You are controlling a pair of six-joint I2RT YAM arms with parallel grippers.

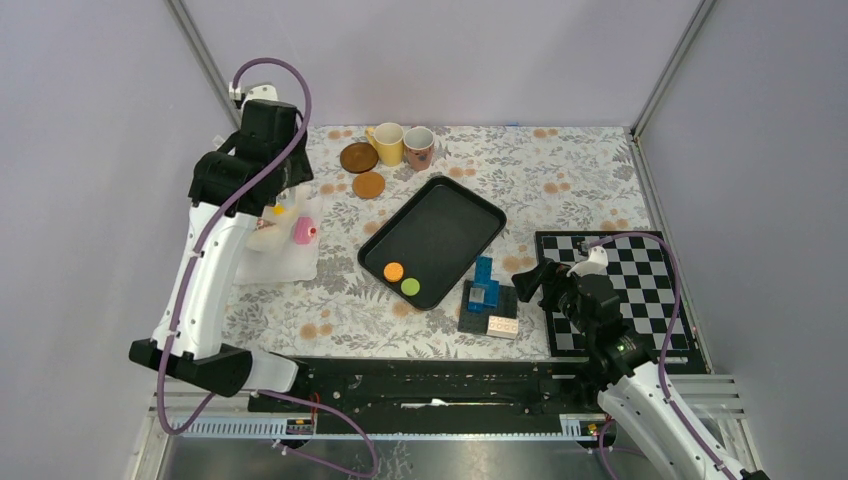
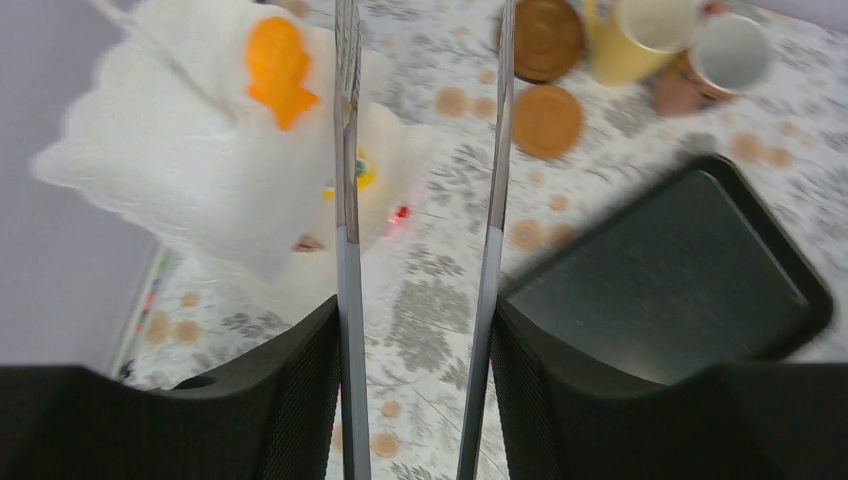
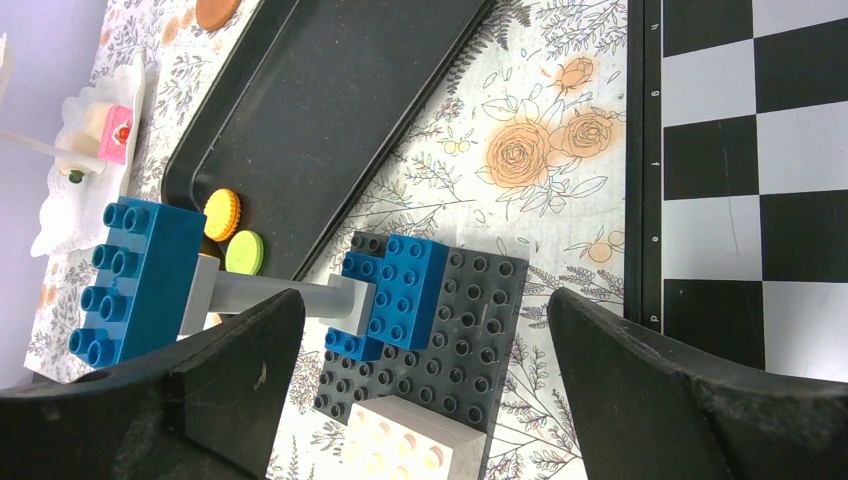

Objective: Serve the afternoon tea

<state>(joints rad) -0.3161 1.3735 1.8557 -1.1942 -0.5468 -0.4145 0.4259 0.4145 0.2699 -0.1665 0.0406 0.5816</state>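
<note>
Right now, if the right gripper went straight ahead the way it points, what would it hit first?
Most likely the brick stack, framed by the open right gripper; the black tray lies beyond. Depth is unclear.

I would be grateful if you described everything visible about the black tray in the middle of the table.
The black tray is a shallow rectangle with rounded corners and a raised rim, matte, perhaps plastic or coated metal. It lies flat, turned diagonally, on the floral tablecloth. An orange cookie and a green cookie lie side by side at its near end; the rest is bare. A building-brick stack stands close beside its near right edge.
</note>
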